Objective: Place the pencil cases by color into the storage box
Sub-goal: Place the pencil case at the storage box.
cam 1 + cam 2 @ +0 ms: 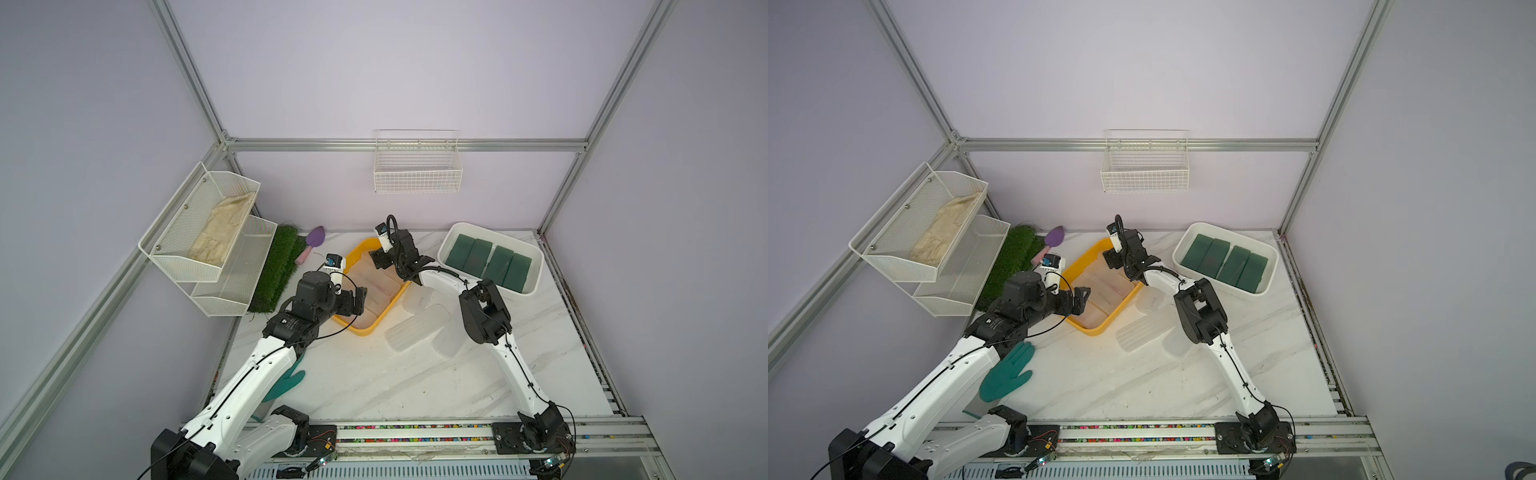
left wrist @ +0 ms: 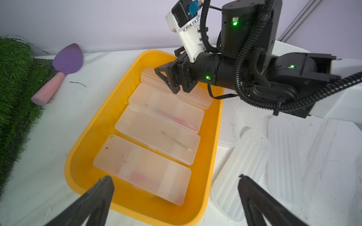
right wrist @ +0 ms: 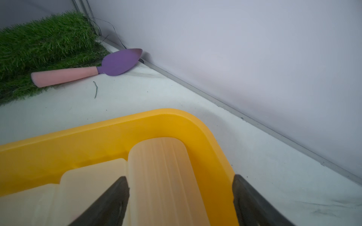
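Jaws on right arm (image 1: 440, 281) gape above ribbed case (image 3: 160, 176) in yellow box (image 3: 98, 135).

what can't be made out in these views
- clear cases on the table: count unsure; the right arm covers some in both top views, the left wrist view's edge cuts others.
- contents of the cases in the yellow box: blurred by frosted lids, left wrist view.
- teal glove: part under the left arm, both top views.
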`<state>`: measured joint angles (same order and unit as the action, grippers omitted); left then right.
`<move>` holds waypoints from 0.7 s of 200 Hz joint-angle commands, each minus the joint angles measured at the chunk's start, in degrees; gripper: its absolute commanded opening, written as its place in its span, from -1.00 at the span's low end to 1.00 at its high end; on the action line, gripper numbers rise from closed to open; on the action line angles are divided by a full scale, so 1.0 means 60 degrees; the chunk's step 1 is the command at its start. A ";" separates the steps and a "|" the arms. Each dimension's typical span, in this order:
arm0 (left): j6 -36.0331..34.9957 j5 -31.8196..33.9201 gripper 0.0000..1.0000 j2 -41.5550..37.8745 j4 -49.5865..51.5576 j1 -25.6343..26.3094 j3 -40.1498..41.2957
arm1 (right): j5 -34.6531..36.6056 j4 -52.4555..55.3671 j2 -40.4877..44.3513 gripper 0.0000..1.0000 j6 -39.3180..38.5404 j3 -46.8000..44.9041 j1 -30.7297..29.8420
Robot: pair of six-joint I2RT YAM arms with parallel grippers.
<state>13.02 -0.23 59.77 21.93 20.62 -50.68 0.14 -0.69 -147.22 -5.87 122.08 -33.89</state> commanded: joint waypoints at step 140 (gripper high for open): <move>-0.0448 -0.0239 1.00 -0.0245 -0.0349 -0.0097 0.0011 | 0.0173 0.0957 0.1915 0.76 0.1908 0.0197 0.0087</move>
<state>12.75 -0.84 59.77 21.89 20.32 -50.68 0.21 4.67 -145.43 -1.32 122.32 -33.82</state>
